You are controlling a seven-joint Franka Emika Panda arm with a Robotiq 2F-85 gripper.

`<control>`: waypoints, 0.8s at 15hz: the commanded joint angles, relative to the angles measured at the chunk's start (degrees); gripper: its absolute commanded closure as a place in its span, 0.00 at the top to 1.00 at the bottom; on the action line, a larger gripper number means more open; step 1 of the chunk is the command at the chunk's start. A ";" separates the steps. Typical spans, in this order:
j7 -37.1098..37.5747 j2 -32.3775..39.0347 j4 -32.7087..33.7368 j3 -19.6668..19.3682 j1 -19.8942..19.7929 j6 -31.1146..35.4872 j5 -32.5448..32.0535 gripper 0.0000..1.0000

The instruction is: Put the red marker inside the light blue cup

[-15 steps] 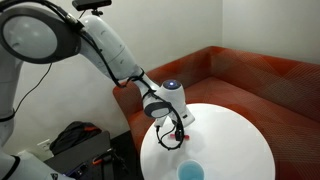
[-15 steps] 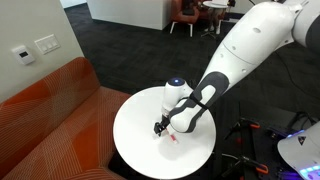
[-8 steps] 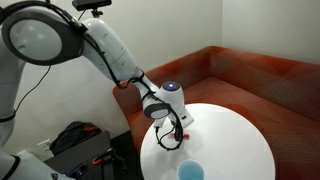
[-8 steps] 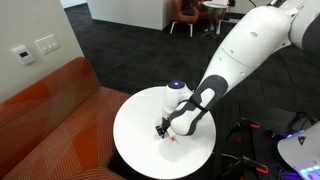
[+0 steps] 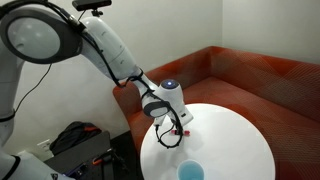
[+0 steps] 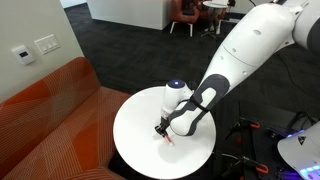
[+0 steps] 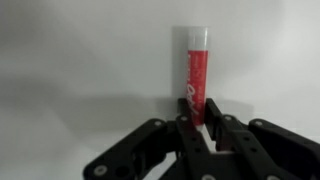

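Between the fingers (image 7: 213,112), the red marker (image 7: 197,70) sits pinched.

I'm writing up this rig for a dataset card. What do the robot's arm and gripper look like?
The arm is built of glossy white rounded links with dark joints and a blue-topped wrist cap. The gripper is black, with angular linkage fingers; a thin black cable loops beside it.

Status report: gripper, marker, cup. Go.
Gripper low over table, shut on marker end. Marker held in fingers. Cup upright near table edge, apart from marker. Nothing between them.
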 commanded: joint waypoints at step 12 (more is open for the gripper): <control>0.44 -14.73 -3.06 -2.73 -0.06 -17.38 -0.48 0.05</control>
